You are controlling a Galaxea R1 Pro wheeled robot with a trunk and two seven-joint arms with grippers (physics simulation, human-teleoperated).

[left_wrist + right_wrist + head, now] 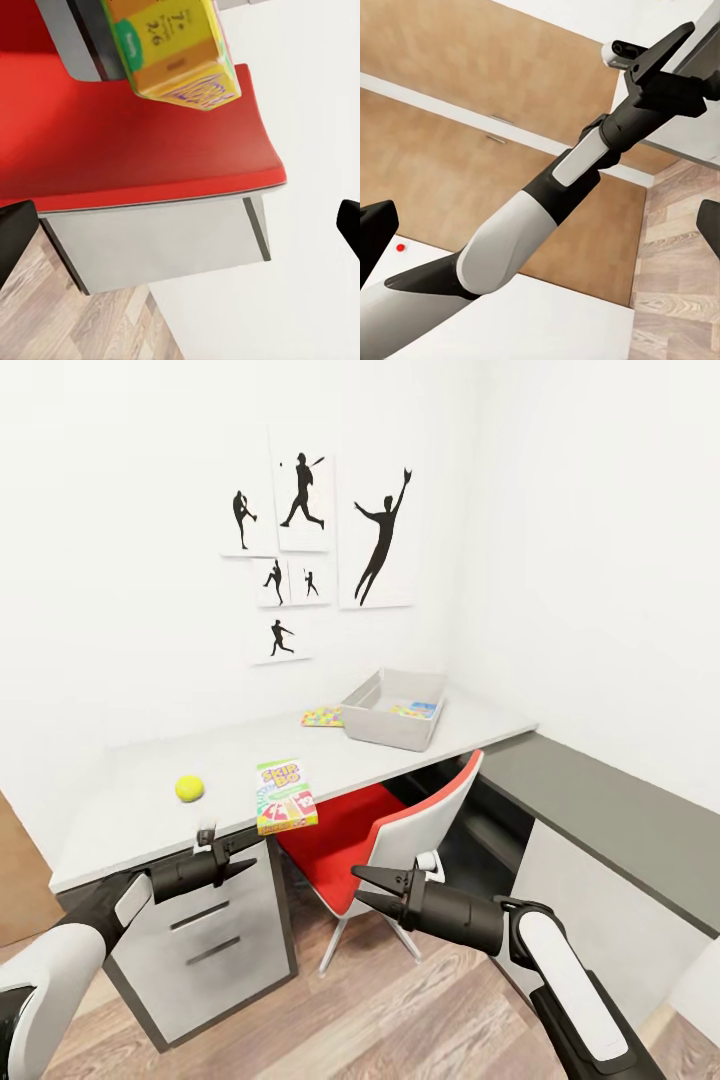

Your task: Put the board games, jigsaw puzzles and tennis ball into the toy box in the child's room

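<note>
The table (pixel 130 810) carries the tennis ball (pixel 189 788) near its front left. A SKIP BO board game (pixel 286 796) lies at the front edge, partly overhanging; its underside (pixel 172 52) shows in the left wrist view. The grey toy box (pixel 385 728) stands at the far right, with a colourful flat panel (pixel 415 710) inside. A jigsaw puzzle (pixel 322 716) lies just left of the box. My left gripper (pixel 245 852) is open, below the table edge under the game. My right gripper (pixel 358 887) is open and empty, in front of the chair. The bed is out of view.
A red-seated chair (pixel 345 830) is tucked under the table between the grippers; its seat (pixel 135 142) shows in the left wrist view. White drawers (pixel 215 940) sit under the table's left end. A low dark grey cabinet (pixel 610 800) runs along the right wall. Brown doors (pixel 472 82) show behind my left arm (pixel 562 187).
</note>
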